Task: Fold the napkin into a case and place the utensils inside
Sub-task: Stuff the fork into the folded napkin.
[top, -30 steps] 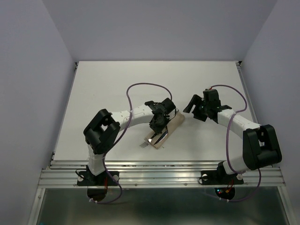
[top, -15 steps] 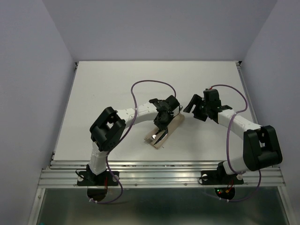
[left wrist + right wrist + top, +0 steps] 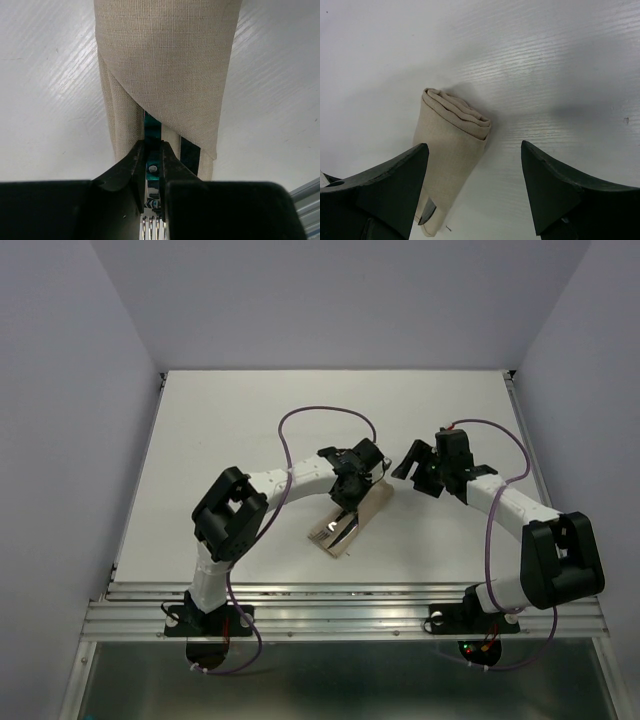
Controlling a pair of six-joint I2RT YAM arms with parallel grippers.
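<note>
The napkin is folded into a narrow beige case (image 3: 372, 504) lying diagonally mid-table. It also shows in the left wrist view (image 3: 165, 65) and the right wrist view (image 3: 452, 145). My left gripper (image 3: 344, 504) hovers over its near open end, shut on the dark green handle of a fork (image 3: 152, 167). The handle's end runs under the cloth flap, and the tines (image 3: 321, 535) stick out toward me. A second green handle (image 3: 190, 154) lies inside the case. My right gripper (image 3: 412, 468) is open and empty just beyond the case's far folded end (image 3: 474, 146).
The white table (image 3: 230, 430) has a metal rail (image 3: 340, 605) along its near edge, close to the case's open end. Purple cables (image 3: 320, 420) loop above both arms. A silver utensil tip (image 3: 426, 215) pokes from the case's near end.
My left gripper has moved up and to the right along the case, carrying the fork further into the pocket. The right arm has barely moved.
</note>
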